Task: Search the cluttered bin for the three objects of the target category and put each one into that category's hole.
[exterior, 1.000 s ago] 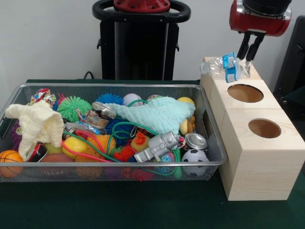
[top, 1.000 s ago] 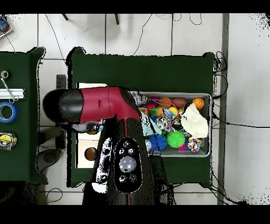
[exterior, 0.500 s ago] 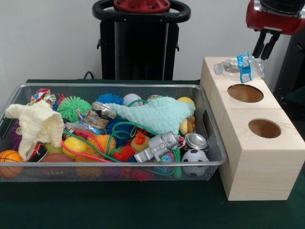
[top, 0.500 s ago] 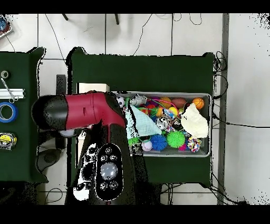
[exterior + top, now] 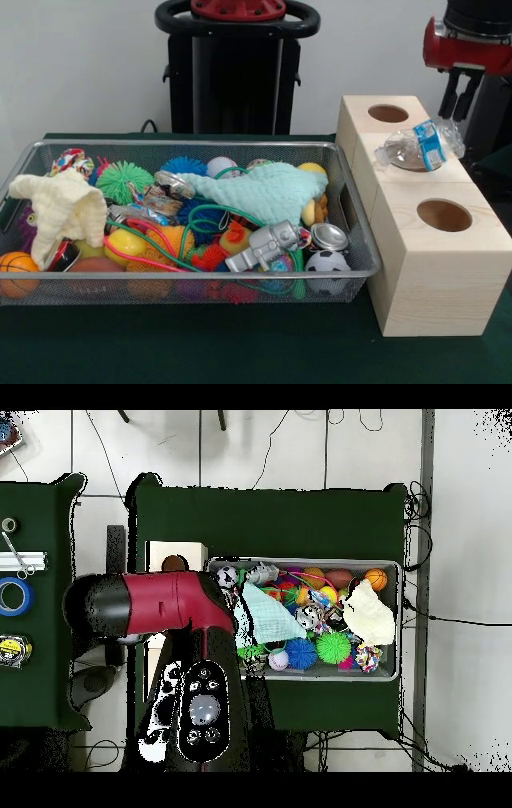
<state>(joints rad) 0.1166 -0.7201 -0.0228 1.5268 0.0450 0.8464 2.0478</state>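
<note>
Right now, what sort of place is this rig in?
Probably a robotics lab: a green table with a toy-filled bin, wooden boxes with holes, tape on a side bench, cables across tiled floor.

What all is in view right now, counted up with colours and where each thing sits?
wire bin: one, silver mesh, on the green table, left of the blocks
wooden blocks: three, pale, each with a round hole, in a row right of the bin
plastic bottle: one, clear with a blue label, held over the middle block's hole
cream cloth: one, bin's left end
mint cloth: one, bin's middle
spiky balls: several, green, blue, orange
basketball: one, orange, bin's front left corner
soccer ball: one, black and white, bin's front right
can: one, silver, beside the soccer ball
gripper: one, black fingers, holding the bottle's right end
</note>
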